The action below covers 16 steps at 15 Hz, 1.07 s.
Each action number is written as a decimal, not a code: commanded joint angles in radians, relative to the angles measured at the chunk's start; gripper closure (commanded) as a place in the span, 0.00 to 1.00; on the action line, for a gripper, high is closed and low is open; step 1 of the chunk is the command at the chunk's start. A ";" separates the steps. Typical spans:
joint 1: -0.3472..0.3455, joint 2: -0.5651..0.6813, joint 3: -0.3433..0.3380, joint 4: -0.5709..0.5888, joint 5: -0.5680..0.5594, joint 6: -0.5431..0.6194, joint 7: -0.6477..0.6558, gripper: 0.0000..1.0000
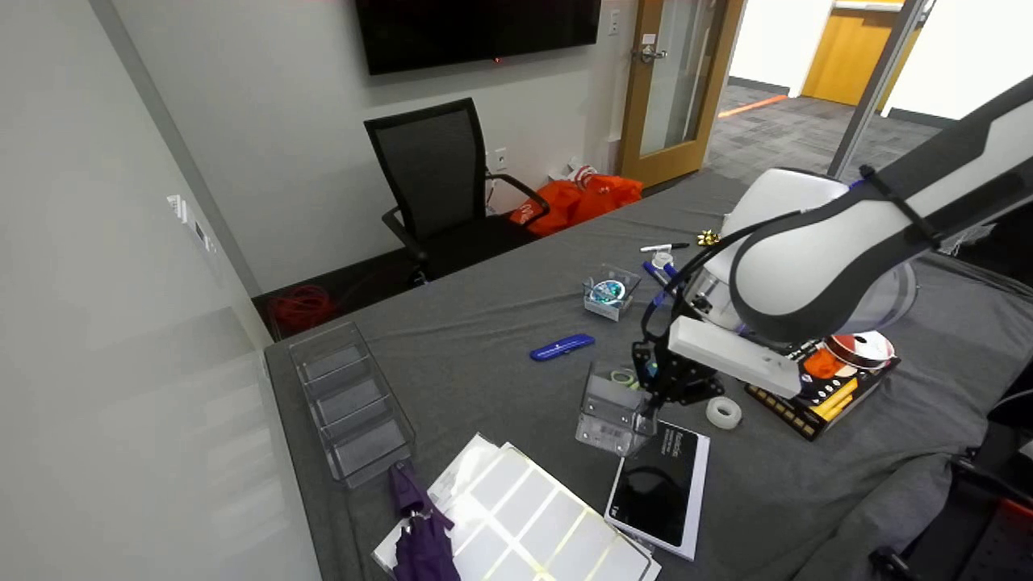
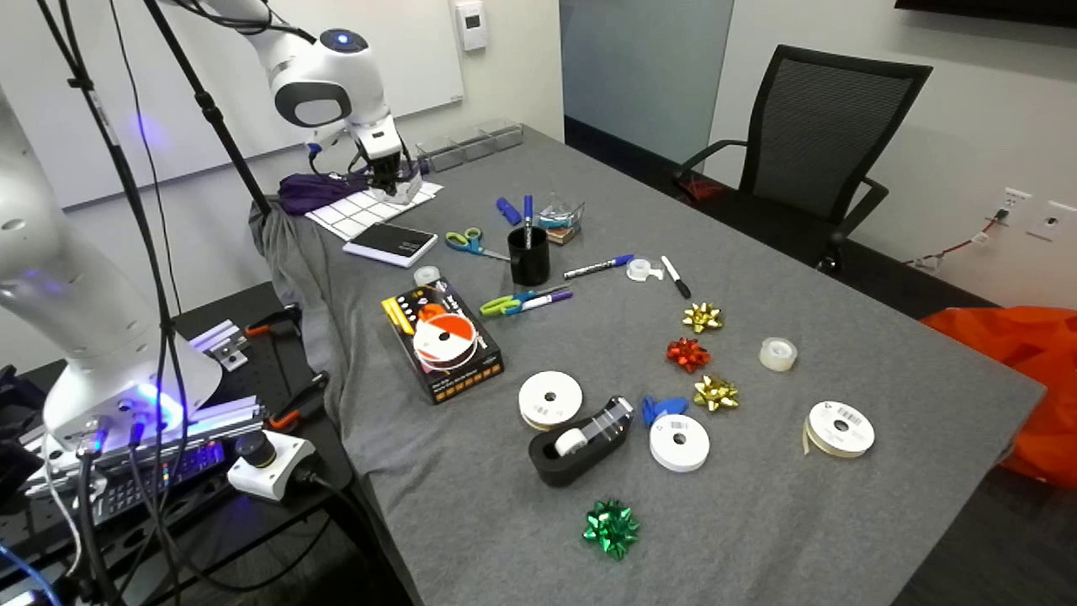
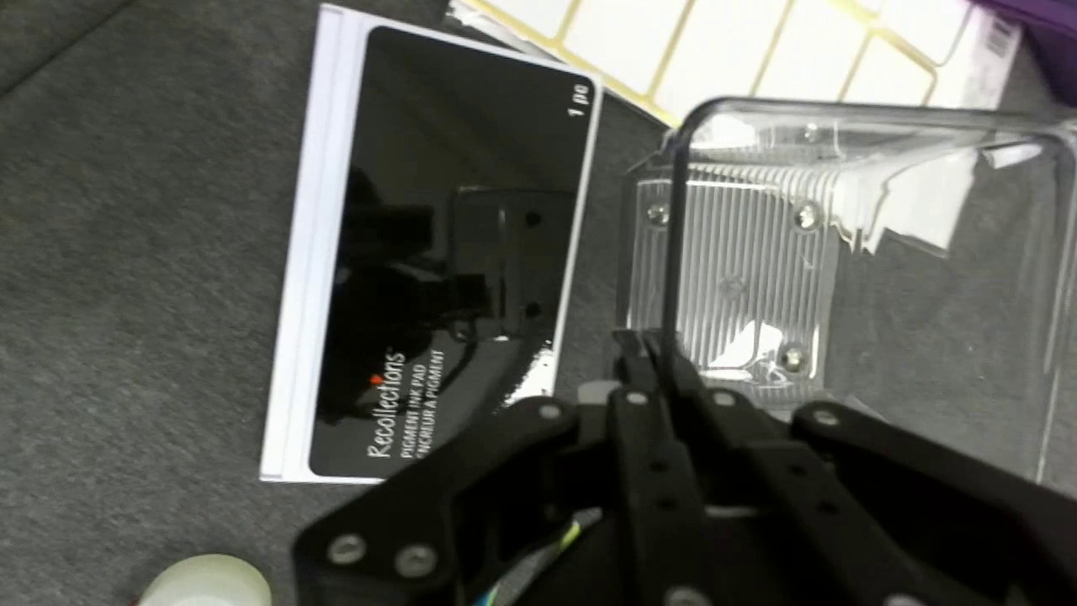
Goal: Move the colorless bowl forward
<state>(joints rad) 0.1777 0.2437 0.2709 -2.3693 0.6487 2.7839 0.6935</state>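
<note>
The jaws pinch the boxy clear bowl (image 3: 824, 278) by its side, near the ink pad (image 3: 454, 244). A black mug (image 2: 530, 265) holds a blue pen (image 2: 527, 210). A clear box (image 1: 603, 309) holds something shiny (image 1: 607, 292), hard to make out.

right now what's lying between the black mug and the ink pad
Scissors lie between the black mug and the ink pad, pointing toward the mug; that shows in an exterior view.

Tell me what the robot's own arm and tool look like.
The arm is white and rounded, with dark grey trim, a black cable along it and a small blue light. The tool is black and angular, dotted with silvery screw heads.
</note>
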 commanded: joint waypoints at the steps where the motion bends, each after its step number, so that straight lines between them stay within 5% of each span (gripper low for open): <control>1: 0.035 0.019 -0.057 0.095 -0.039 -0.041 0.109 0.99; 10: 0.194 0.202 -0.289 0.403 -0.522 -0.097 0.779 0.99; 16: 0.158 0.350 -0.271 0.604 -0.553 -0.248 0.895 0.99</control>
<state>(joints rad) 0.3571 0.5135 -0.0141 -1.8718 0.0968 2.6026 1.5706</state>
